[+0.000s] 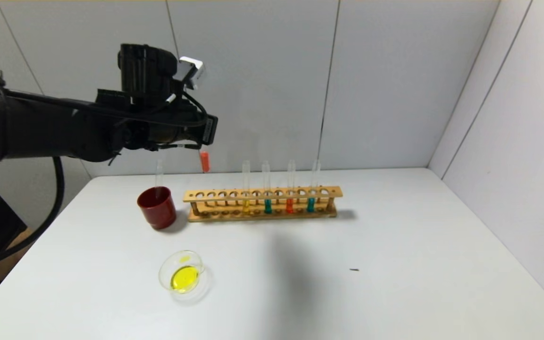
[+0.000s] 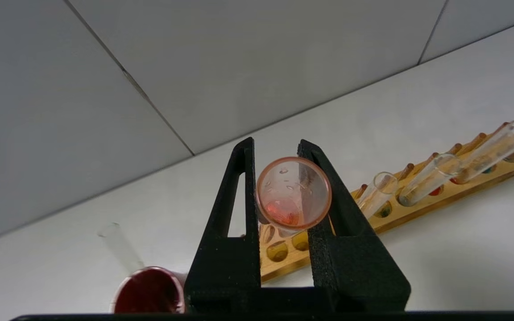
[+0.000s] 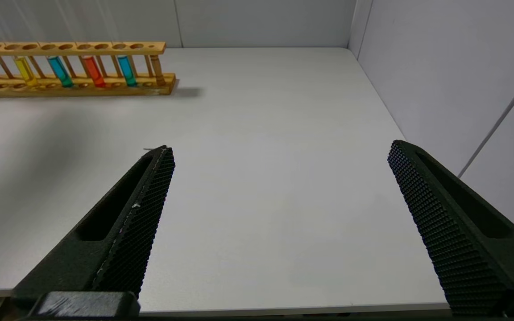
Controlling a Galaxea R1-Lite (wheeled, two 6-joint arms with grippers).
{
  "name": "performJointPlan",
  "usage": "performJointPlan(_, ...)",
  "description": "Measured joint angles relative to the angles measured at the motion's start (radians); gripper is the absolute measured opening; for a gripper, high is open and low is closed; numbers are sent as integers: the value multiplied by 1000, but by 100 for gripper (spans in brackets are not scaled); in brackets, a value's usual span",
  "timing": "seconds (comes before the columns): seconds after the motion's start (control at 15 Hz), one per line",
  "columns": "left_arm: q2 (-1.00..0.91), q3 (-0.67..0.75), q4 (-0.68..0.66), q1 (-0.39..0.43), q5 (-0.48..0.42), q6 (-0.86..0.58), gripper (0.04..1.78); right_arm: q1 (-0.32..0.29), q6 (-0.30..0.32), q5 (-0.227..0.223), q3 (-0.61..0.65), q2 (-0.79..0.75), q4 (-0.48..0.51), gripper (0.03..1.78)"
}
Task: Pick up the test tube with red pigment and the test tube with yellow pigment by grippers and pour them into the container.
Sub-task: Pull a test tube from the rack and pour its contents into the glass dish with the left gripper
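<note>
The container point(image 1: 182, 275), a low clear dish with a pool of yellow liquid in it, lies nearest the head camera on the white table point(image 1: 395, 264), at about 7 o'clock from the table's middle. Behind it, toward 11 o'clock, stands a dark red cup point(image 1: 157, 206) with an empty clear tube point(image 1: 159, 174) leaning up out of it. Just beside the cup, toward 3 o'clock, sits a wooden rack point(image 1: 262, 204) that runs across the far part of the table. Four tubes stand upright in it: the test tube with yellow pigment point(image 1: 246, 186), then a teal tube point(image 1: 267, 187), an orange-red one point(image 1: 290, 187) and a second teal tube point(image 1: 312, 187).

The left gripper point(image 1: 203, 141) hangs high above the table, over the gap between cup and rack. Its jaws are clamped on the test tube with red pigment point(image 1: 204, 161), which hangs mouth up, its rounded bottom with the orange-red liquid showing below the jaws. The left wrist view looks down the tube's open mouth point(image 2: 293, 193), pinched between the two black fingers point(image 2: 234, 223), with red liquid at the bottom.

The right gripper point(image 3: 279, 154) is outside the head view; its own camera shows it well above the near right part of the table, at about 5 o'clock from the rack, with its jaws spread wide and holding nothing.
</note>
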Motion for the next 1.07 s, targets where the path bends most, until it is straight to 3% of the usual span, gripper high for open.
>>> performJointPlan(0.33, -149, 34, 114, -5, 7, 148, 35, 0, 0, 0, 0, 0, 0, 175)
performJointPlan(0.67, -250, 229, 94, 18, 80, 493, 35, 0, 0, 0, 0, 0, 0, 175)
performJointPlan(1.07, -350, 516, 44, 33, -91, 980, 35, 0, 0, 0, 0, 0, 0, 175)
